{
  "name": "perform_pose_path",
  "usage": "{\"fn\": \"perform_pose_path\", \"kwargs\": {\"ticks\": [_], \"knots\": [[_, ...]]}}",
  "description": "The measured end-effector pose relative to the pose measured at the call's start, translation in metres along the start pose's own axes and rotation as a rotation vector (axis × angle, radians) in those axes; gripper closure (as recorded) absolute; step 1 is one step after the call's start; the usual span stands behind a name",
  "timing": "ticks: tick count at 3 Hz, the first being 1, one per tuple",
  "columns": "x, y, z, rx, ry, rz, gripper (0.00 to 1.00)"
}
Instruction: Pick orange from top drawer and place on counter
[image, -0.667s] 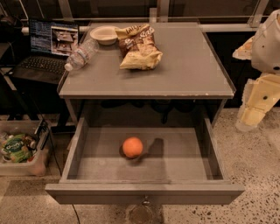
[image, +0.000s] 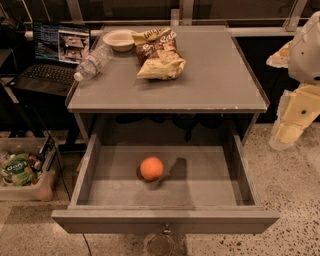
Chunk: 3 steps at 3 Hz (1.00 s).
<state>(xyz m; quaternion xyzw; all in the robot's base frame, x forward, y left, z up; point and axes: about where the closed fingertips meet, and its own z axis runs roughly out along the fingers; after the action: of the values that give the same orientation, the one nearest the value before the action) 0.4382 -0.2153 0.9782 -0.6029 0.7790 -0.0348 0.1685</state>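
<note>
The orange (image: 151, 168) lies on the floor of the open top drawer (image: 165, 220), slightly left of its middle. The drawer is pulled out fully, with its knob (image: 166, 230) at the centre of the front panel. The counter (image: 210, 80) is the grey top above it. My gripper (image: 287, 127) hangs at the right edge of the view, beside the cabinet's right side, above the floor. It is well to the right of the orange, apart from it, and holds nothing that I can see.
On the counter's back left stand a chip bag (image: 159, 54), a white bowl (image: 119, 39) and a lying water bottle (image: 93, 62). A laptop (image: 52, 55) sits to the left. A bin of snacks (image: 22, 170) stands on the floor at left.
</note>
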Motion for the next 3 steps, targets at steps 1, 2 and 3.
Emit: {"fn": "perform_pose_path", "kwargs": {"ticks": [1,2,3], "knots": [[0.001,0.013,0.013,0.041,-0.132,0.061,0.00],[0.010,0.024,0.036,0.071,-0.283,0.174,0.00],[0.011,0.015,0.061,0.126,-0.399,0.280,0.00]]}}
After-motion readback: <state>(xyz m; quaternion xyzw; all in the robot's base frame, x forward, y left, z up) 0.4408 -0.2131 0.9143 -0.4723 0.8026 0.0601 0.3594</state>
